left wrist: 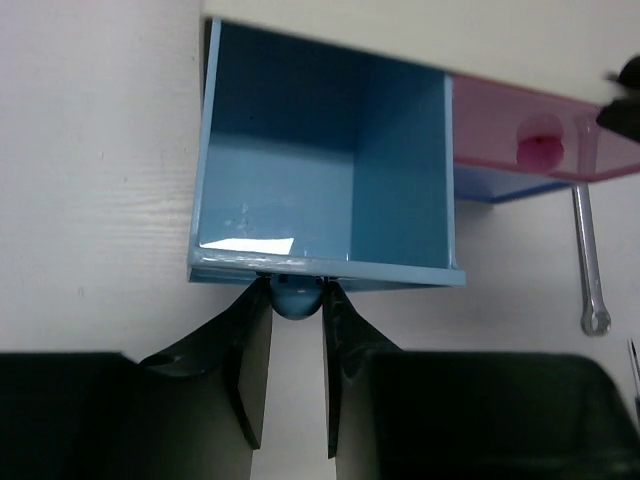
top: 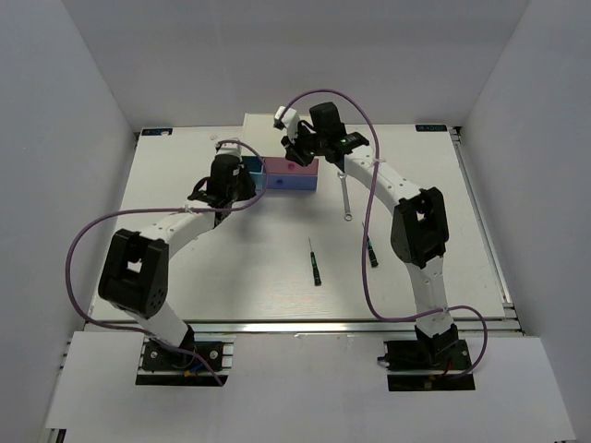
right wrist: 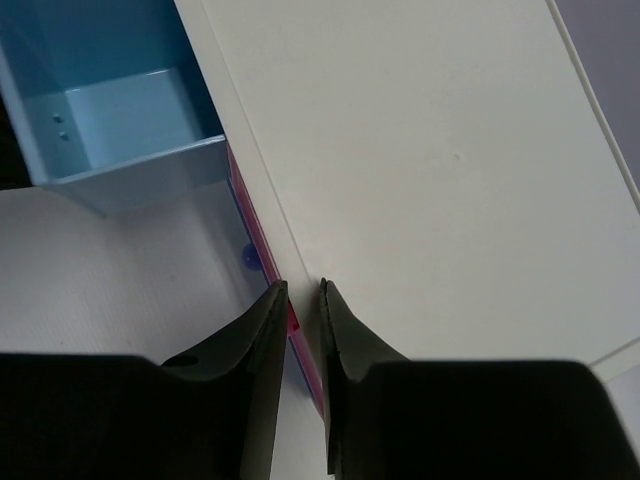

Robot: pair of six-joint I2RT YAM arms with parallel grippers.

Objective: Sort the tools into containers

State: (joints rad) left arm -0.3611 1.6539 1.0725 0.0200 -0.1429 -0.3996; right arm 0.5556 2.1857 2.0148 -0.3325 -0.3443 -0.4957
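Observation:
The cabinet's light blue drawer (left wrist: 320,150) stands pulled out and empty. My left gripper (left wrist: 296,290) is shut on its round blue knob (left wrist: 295,300). Beside it the pink drawer front (left wrist: 520,120) shows its knob (left wrist: 542,152) free. My right gripper (right wrist: 303,290) hangs over the cabinet's white top (right wrist: 430,150), its fingers a narrow gap apart astride the top front edge above the pink front (right wrist: 297,335). Whether they pinch anything I cannot tell. A silver wrench (top: 344,198) lies right of the cabinet. One dark screwdriver (top: 315,263) lies mid-table, and another (top: 371,251) is just left of my right arm.
The periwinkle drawer (top: 291,183) is closed under the pink one, its knob (right wrist: 248,257) showing. The wrench (left wrist: 588,250) lies close to the cabinet's right side. Purple cables loop over both arms. Grey walls enclose the white table (top: 185,277).

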